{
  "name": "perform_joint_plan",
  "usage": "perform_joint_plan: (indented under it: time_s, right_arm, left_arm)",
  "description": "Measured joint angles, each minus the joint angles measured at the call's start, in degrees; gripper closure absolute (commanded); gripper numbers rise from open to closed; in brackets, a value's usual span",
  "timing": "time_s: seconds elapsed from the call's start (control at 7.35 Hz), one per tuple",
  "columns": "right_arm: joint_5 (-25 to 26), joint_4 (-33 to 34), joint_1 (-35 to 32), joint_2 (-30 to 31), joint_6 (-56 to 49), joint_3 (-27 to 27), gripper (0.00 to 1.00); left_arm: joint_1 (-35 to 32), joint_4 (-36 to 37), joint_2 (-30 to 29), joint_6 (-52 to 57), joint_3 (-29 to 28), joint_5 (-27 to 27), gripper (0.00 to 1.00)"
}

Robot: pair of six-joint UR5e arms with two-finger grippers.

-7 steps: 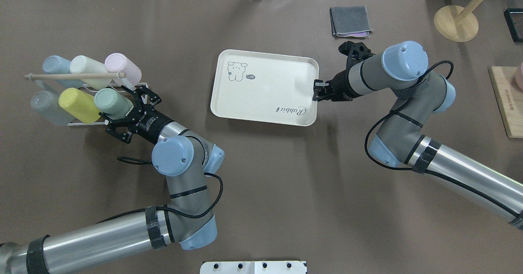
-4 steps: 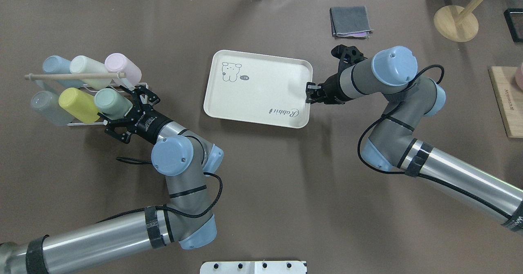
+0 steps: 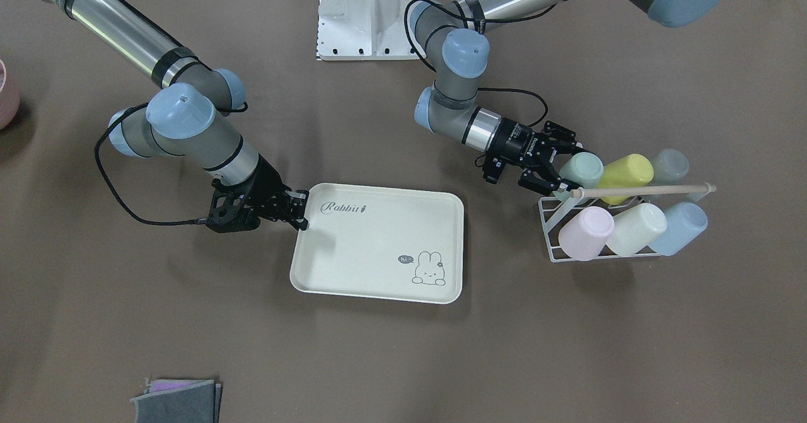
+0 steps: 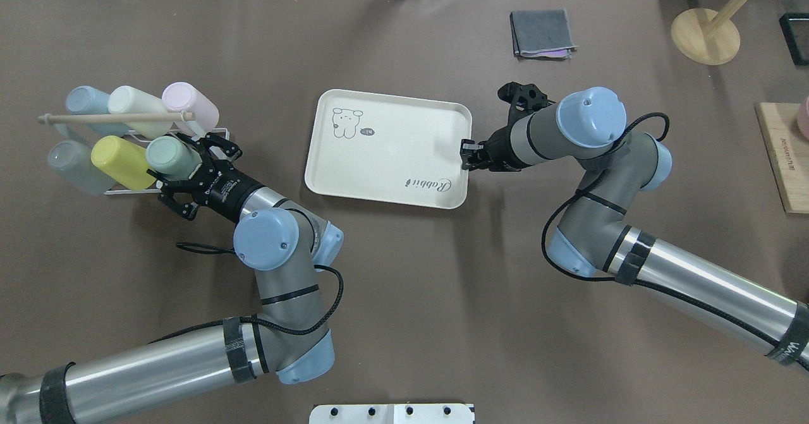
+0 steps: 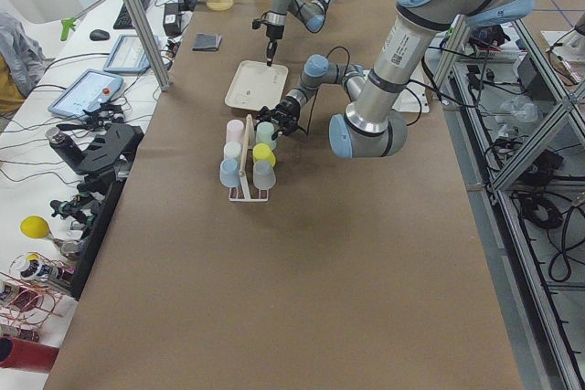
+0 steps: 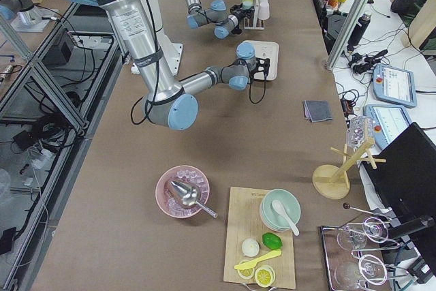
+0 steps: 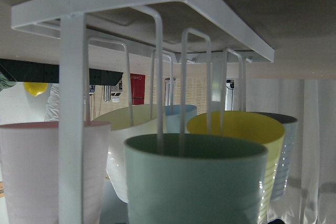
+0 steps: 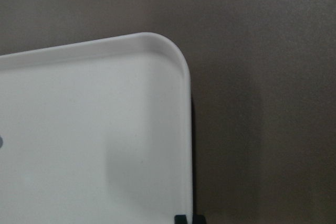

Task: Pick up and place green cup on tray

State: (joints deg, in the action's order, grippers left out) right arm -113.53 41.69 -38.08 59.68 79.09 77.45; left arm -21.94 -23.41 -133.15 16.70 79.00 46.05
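**Now tray drags left, left gripper stays at cup**

So, one change against a second ago. The right gripper is pinched shut on the right rim of the tray and has pulled it left across the table, nearer to the rack. The left gripper has hardly moved. Its jaws are wide apart and still straddle the base end of the green cup, as they did earlier. We see no squeeze yet.

For the task, we judge that the carry gets shorter and the grasp is about to happen. The cup is not picked and nothing sits on the tray.

The green cup is a plain matte mint tumbler with no handle and a slight taper. It sits in the near row at the right end of the rack, tilted over a wire peg, with its base toward the gripper. The yellow cup touches or nearly touches its left side, and the pink cup is just beyond it in the far row. In the left wrist view the green cup fills the lower centre, with the peg running into its mouth.

We judge it has to slide off along the peg, not lift straight up.
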Motion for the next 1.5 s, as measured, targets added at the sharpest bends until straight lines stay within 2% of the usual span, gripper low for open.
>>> perform_joint_plan:
  time_s: [0.41, 0.54, 0.95, 1.36, 1.5]
  right_arm:
    - [-3.1, 0.38, 0.02, 0.18, -5.73, 0.03, 1.0]
    - [-4.21, 0.5, -0.25, 0.22, -6.77, 0.06, 1.0]
    - [-8.83, 0.64, -2.8, 0.45, -8.1, -0.05, 1.0]
    - [-9.13, 0.62, -2.78, 0.67, -8.47, -0.33, 1.0]
    - [-9.11, 0.58, -2.68, 0.67, -8.25, -0.45, 0.05]
  left_arm:
    - [-0.03, 0.75, 0.11, -0.1, -0.01, -0.08, 0.88]
    - [-0.02, 1.24, 0.19, -0.23, 0.05, -0.08, 0.92]
    - [0.16, 3.18, 0.18, -0.66, 1.72, 0.54, 0.93]
    - [0.29, 8.1, -0.15, -0.76, 8.19, 2.82, 0.94]
    - [0.24, 9.83, -0.17, -0.73, 11.12, 3.69, 0.93]
